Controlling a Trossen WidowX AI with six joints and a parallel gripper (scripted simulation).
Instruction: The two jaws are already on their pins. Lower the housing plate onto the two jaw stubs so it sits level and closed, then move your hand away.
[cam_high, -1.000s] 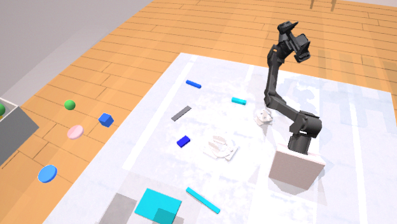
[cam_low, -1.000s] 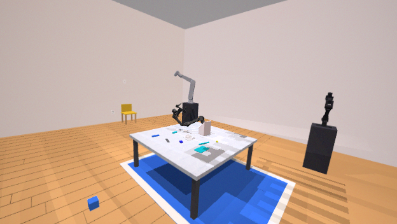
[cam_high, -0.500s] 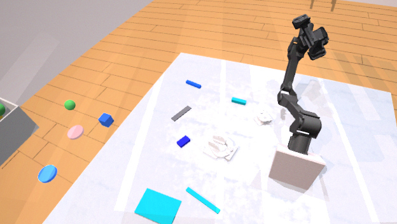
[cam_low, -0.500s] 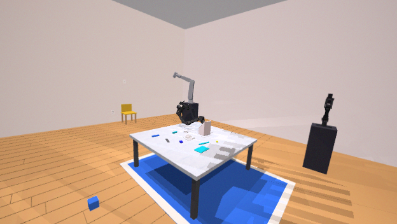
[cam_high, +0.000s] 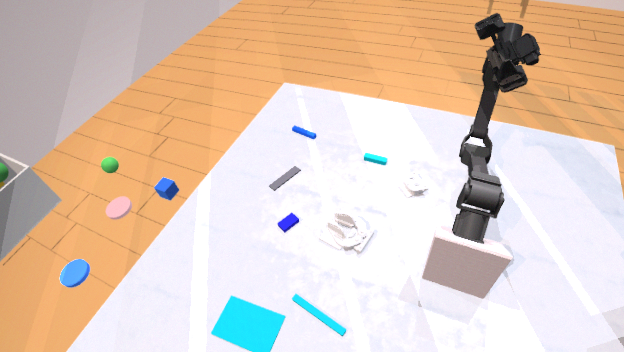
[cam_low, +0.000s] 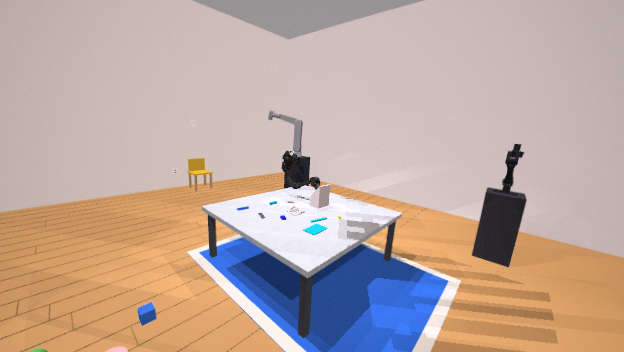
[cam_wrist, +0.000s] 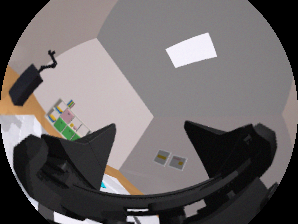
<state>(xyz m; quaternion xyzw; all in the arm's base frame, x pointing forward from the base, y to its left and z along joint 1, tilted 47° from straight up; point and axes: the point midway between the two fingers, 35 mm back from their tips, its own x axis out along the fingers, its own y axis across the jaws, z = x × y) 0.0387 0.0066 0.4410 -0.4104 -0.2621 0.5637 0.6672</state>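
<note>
A white assembly (cam_high: 347, 232) (cam_low: 295, 211) sits on the white table, with two pale, curved jaw-like pieces at its upper left. A smaller white piece (cam_high: 414, 185) (cam_low: 290, 202) lies nearer the arm. White on white, I cannot tell which part is the housing plate, nor whether it is level on the stubs. My gripper (cam_wrist: 151, 126) is wide open and empty, raised high and far back from both white pieces. The wrist view shows walls and ceiling between the fingers, with neither white piece visible there.
A pinkish block (cam_high: 465, 265) stands at the arm's base. On the table (cam_low: 305, 262) lie a cyan plate (cam_high: 249, 324), a cyan bar (cam_high: 319, 314), a short cyan rod (cam_high: 375, 159), a blue rod (cam_high: 304, 132), a grey bar (cam_high: 285, 178) and a dark blue block (cam_high: 288, 222).
</note>
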